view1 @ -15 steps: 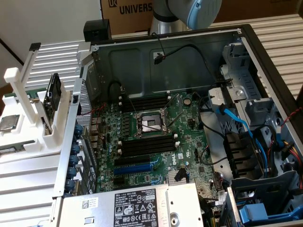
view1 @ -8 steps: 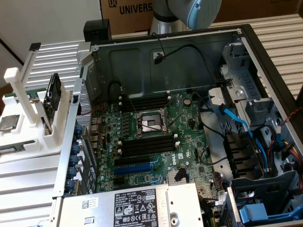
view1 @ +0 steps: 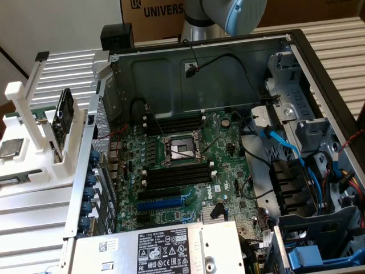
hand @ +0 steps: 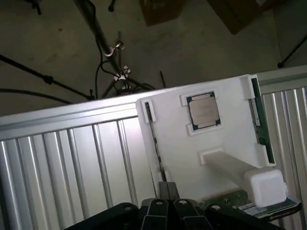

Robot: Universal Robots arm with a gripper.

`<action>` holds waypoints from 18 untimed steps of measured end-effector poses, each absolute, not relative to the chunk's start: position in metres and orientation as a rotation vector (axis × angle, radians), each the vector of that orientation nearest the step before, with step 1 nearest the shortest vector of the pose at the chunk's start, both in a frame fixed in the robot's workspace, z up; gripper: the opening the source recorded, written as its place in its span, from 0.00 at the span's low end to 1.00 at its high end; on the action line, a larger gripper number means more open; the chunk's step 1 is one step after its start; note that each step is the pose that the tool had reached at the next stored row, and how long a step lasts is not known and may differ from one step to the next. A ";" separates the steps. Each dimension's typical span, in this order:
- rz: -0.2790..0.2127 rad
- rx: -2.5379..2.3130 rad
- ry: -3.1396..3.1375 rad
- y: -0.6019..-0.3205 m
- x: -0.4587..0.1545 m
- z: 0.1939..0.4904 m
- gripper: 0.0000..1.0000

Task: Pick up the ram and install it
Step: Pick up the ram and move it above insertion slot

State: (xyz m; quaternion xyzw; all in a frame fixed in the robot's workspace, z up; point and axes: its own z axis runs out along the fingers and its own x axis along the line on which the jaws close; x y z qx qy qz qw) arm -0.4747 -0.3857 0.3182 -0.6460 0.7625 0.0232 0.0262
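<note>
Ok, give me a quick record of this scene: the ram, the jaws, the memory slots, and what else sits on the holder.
ram: on edge in a side slot of the white holder, outside the computer case
gripper: jaws shut, nothing seen in them, near the holder's edge
memory slots: black, empty, on both sides of the processor socket
processor chip: flat in the holder's middle recess
task state: ram not picked up, not installed

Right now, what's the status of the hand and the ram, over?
Hand shut, holding nothing, facing the white holder. Ram seated in holder, untouched. Motherboard memory slots empty.
</note>
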 end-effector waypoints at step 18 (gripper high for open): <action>0.075 -2.092 2.274 -0.386 -0.474 0.278 0.10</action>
